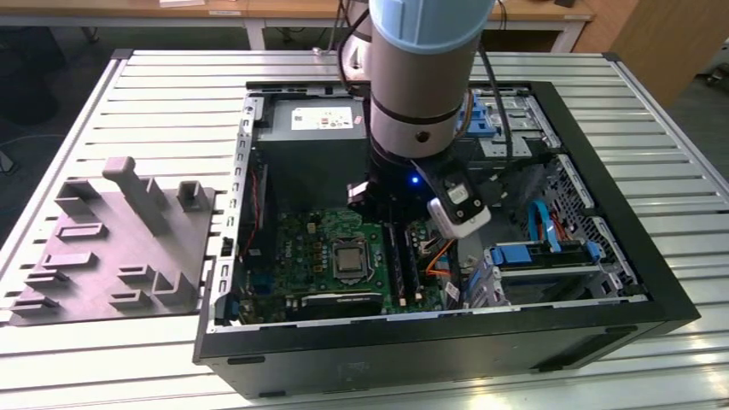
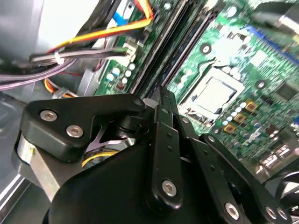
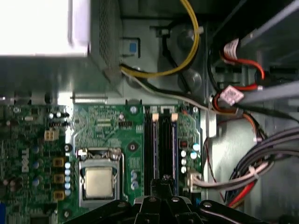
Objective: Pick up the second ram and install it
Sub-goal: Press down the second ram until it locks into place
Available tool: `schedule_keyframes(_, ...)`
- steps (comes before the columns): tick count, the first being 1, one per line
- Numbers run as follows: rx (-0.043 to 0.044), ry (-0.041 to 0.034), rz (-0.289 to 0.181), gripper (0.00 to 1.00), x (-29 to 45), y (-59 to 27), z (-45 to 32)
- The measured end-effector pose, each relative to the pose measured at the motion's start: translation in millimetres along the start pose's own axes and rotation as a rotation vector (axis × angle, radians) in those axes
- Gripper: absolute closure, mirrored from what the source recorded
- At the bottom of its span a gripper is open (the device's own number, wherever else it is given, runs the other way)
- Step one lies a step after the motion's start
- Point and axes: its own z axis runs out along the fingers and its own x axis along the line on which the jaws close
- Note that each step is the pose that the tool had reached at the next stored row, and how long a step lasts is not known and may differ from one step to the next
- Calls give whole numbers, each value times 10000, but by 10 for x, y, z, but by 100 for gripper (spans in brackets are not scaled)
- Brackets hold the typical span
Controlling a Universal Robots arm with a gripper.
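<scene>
My gripper reaches down into the open computer case, just above the black memory slots at the edge of the green motherboard. In both wrist views the black fingers stand close together, shut. The second ram shows edge-on as a dark narrow strip that runs from the fingertips along the slots, in line with them. I cannot tell whether it is seated in a slot or held just over it.
The silver processor socket lies beside the slots. Bundled cables and a yellow wire crowd the other side. A power supply and a drive cage stand inside the case. A grey part holder rests on the slatted table.
</scene>
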Motion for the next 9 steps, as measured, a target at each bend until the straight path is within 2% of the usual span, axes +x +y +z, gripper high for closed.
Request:
schedule_keyframes(6,0,1,0,90,-4,-161,-7)
schedule_keyframes(9,0,1,-1,90,-5,-200,-8)
